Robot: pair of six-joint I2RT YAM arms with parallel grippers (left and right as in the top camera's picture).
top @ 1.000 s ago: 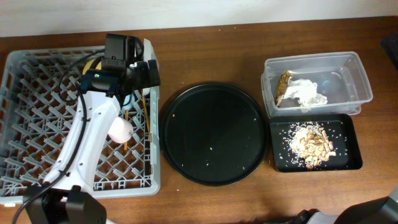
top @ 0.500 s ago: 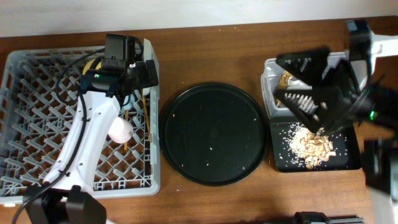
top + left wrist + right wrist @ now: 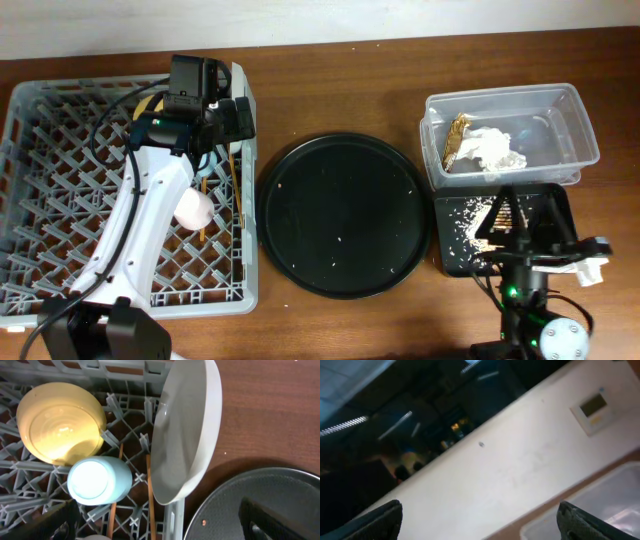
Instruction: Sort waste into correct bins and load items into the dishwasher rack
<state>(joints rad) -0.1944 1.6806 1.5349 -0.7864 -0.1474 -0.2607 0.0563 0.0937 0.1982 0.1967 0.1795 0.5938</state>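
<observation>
Wood table (image 3: pixel 340 90). Rack (image 3: pixel 60 180) under left gripper (image 3: pixel 162 517), jaws spread and empty: yellow bowl (image 3: pixel 60 422), light-blue cup (image 3: pixel 97 480), chopsticks (image 3: pixel 149 495), plate (image 3: pixel 187 435) on edge. Clear tub (image 3: pixel 575 130), beyond right gripper (image 3: pixel 525 210): wrapper (image 3: pixel 457 140), napkin (image 3: pixel 492 150). Black tray (image 3: pixel 452 255) under its spread, empty jaws: food scraps (image 3: pixel 478 225).

Round black tray (image 3: pixel 345 215) (crumb-flecked) on wooden table (image 3: pixel 330 90)

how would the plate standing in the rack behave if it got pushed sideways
The plate stands on edge at the side of the rack, so a sideways push would probably tip it over. Its smooth, glossy surface may slip in a pinch grip. It looks stiff, so it likely would not bend.
</observation>
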